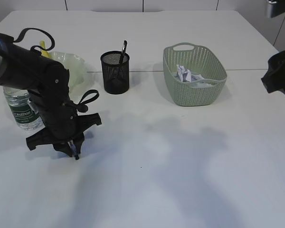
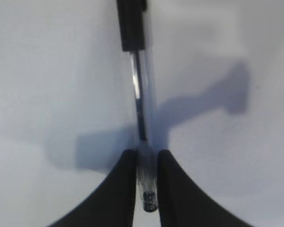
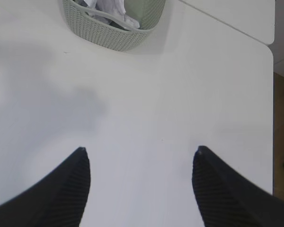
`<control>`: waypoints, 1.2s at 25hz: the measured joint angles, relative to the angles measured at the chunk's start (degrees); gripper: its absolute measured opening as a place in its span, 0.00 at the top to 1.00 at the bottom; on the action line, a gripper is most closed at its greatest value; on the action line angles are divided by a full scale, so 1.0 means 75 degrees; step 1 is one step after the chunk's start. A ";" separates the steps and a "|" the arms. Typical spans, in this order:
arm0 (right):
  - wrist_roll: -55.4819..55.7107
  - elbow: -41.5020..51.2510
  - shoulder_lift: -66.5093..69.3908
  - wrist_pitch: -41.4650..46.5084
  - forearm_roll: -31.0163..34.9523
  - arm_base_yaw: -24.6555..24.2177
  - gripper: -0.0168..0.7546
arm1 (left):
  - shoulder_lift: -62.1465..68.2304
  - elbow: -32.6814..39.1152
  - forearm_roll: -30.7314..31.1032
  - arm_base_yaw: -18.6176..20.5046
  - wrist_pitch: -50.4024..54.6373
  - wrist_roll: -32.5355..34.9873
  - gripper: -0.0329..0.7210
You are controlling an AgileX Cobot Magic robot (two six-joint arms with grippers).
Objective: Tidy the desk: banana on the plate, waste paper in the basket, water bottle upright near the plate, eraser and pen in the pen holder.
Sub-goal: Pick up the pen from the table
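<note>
The left gripper was down on the worktop, near the front left, w/ its fingers pinched either side of a pen. It lay flat, clear barrel running away from the wrist, black section at the far end. The fingers had it close to the near end, not the middle (so I'd guess it would want to droop or swing once lifted). A light thing, stiff, smooth plastic and prob. slippery; a firm squeeze wouldn't hurt it, but a hold nearer the middle would balance better for dropping it end-first into the pen holder.

That holder stood further back, mesh and black, w/ one pen-like item already sticking out. Beside it to the right, the basket had crumpled waste paper in it. The water bottle stood upright behind the left arm, next to the plate, where a bit of the banana showed yellow.

The right gripper hung off to the side, fingers wide apart, nothing between them.
</note>
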 joint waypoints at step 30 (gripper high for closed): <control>0.0000 0.0000 0.0000 0.0033 -0.0275 0.0000 0.33 | -0.1578 0.0016 0.0082 0.0000 0.0118 0.2895 0.91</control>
